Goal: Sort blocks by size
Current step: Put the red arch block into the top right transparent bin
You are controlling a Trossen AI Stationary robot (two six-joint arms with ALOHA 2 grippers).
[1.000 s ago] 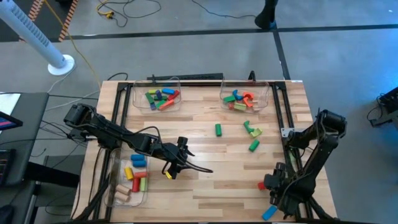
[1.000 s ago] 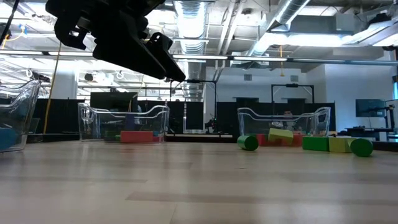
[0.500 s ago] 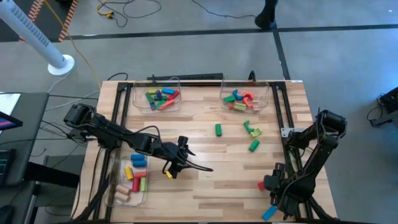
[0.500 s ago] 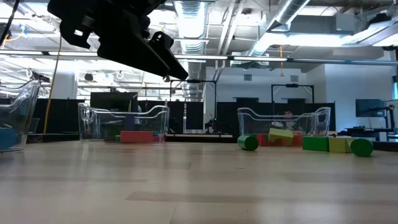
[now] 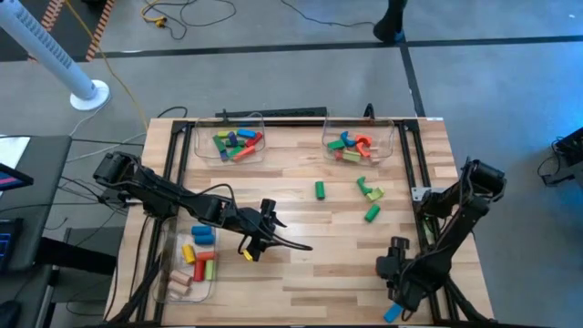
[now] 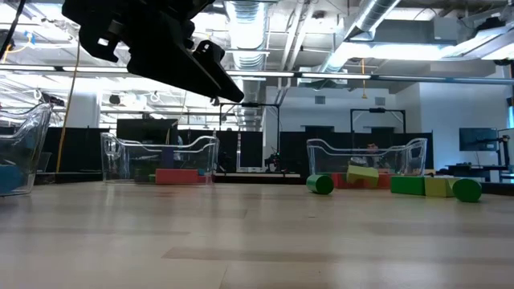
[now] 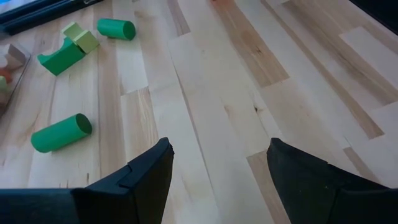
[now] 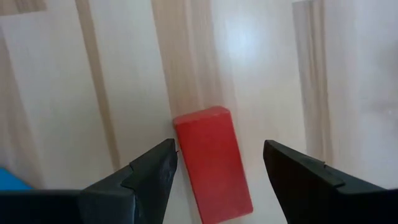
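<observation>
A red block [image 8: 213, 162] lies flat on the wooden table near its near right corner. My right gripper [image 8: 217, 152] hangs open above it and points down, one finger on either side of the block, touching nothing; in the high view the gripper [image 5: 393, 273] hides the block. My left gripper [image 5: 278, 239] stands open over the table's middle with nothing between its fingers [image 7: 217, 152]. Ahead of it lie loose green blocks: a cylinder [image 5: 320, 189], an arch with a pale green arch [image 5: 369, 189], and another cylinder [image 5: 372, 213].
Two clear bins with mixed blocks stand at the far edge [image 5: 230, 141] [image 5: 355, 146]. A third bin [image 5: 193, 260] sits at the near left. A blue block [image 5: 393, 312] lies at the near right edge.
My right gripper has moved a little toward the table's left edge and rolled somewhat, staying open; it now covers the red block that showed beside it in the high view. The blocks have not moved.
</observation>
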